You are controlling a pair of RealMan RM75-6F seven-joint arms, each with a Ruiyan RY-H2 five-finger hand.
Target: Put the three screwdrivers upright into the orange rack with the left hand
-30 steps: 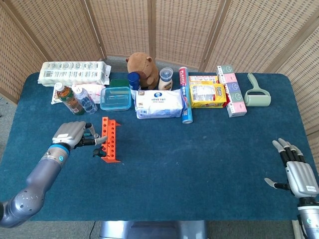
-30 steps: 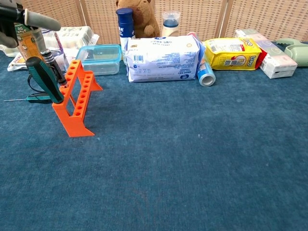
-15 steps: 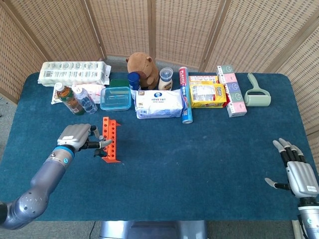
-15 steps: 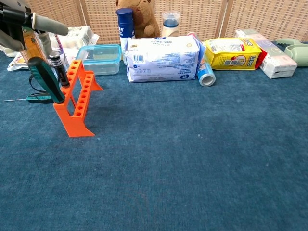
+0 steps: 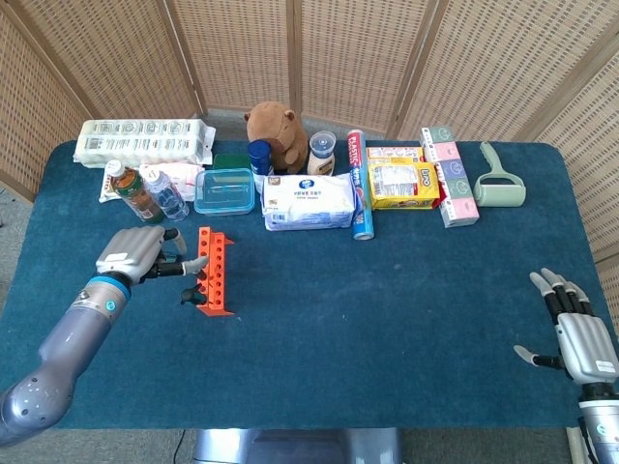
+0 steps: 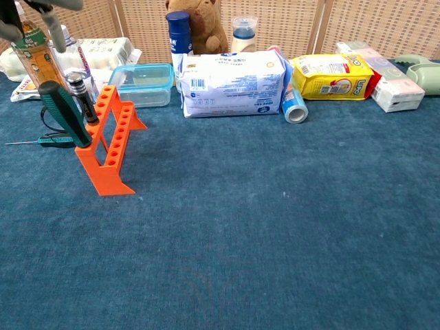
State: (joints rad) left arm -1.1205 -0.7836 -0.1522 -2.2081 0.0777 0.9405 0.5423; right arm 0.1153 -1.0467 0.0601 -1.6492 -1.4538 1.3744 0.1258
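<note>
Two dark-handled screwdrivers (image 6: 65,113) are stood in the orange plastic rack (image 6: 108,141), while the empty, spread left hand (image 5: 135,254) is held beside it.

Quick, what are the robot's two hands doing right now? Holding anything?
Left hand: open, holding nothing, raised beside the orange rack.
Right hand: open, fingers spread, holding nothing.

We see bright colours on dark blue.
Our orange rack (image 6: 105,142) holds a green-and-black screwdriver (image 6: 63,114); the table (image 5: 387,319) is deep blue, the back-edge packet (image 5: 403,184) yellow.
</note>
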